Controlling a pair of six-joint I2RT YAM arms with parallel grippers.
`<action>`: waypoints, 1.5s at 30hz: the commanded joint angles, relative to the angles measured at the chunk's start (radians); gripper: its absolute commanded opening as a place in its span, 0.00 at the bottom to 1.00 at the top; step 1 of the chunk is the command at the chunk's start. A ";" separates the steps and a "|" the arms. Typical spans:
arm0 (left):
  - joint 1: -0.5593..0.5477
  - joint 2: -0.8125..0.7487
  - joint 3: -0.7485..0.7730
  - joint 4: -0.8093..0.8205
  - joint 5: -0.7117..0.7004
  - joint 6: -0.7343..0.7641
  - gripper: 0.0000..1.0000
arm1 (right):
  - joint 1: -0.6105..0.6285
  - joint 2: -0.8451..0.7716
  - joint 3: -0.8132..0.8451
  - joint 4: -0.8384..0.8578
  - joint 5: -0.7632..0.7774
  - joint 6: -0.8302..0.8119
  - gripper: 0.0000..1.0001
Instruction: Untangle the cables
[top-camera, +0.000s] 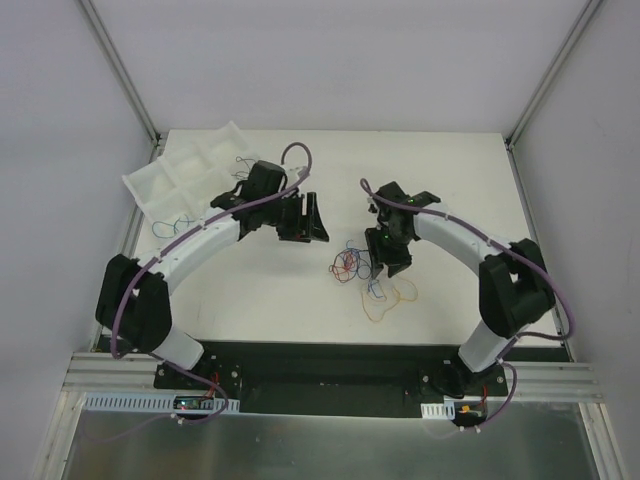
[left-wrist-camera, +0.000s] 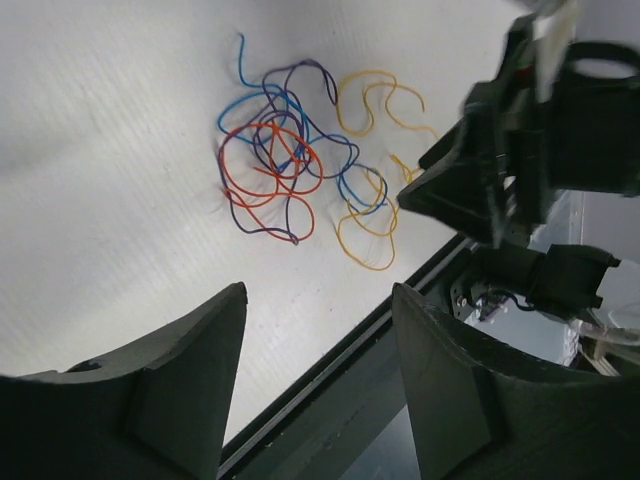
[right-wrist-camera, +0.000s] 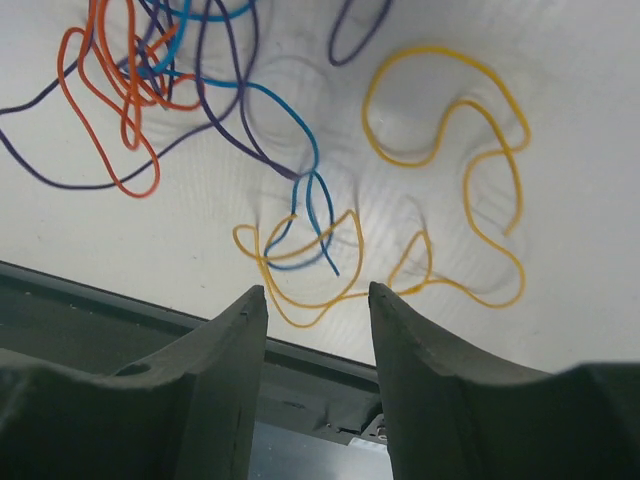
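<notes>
**Cables.** The cables were found in one loose tangle on the white table, near its middle and toward the near edge. They lay between the two grippers, closer to the right one. In the tangle a red-orange strand, a blue strand and a purple strand were seen looped through one another. A yellow cable was spread in open curls just beside the tangle, on the side toward the arm bases. The loose end of the blue strand was crossed over the yellow cable's smaller loop.

**Far left.** A white compartment tray was noted at the table's far left corner. A separate thin blue wire was recorded just beside the tray's near edge. Whether the two touched could not be told.

**Left gripper.** The left gripper was held over bare table, left of the tangle and well apart from it. Its fingers were partly open. Nothing was gripped between them.

**Right gripper.** The right gripper was positioned over the right side of the tangle, pointed down at it. Its fingers were parted and nothing was clamped. In the right wrist view the small yellow loop was seen just past the fingertips. It was not touched.
</notes>
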 joint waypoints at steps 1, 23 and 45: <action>-0.093 0.144 0.047 0.011 0.082 -0.002 0.57 | -0.095 -0.157 -0.084 0.030 -0.042 0.018 0.48; -0.180 0.379 0.153 -0.105 -0.145 0.027 0.50 | -0.158 -0.214 -0.209 0.058 -0.134 -0.005 0.48; -0.183 0.208 0.219 -0.116 -0.058 0.067 0.00 | -0.066 -0.087 -0.061 0.152 -0.304 0.077 0.62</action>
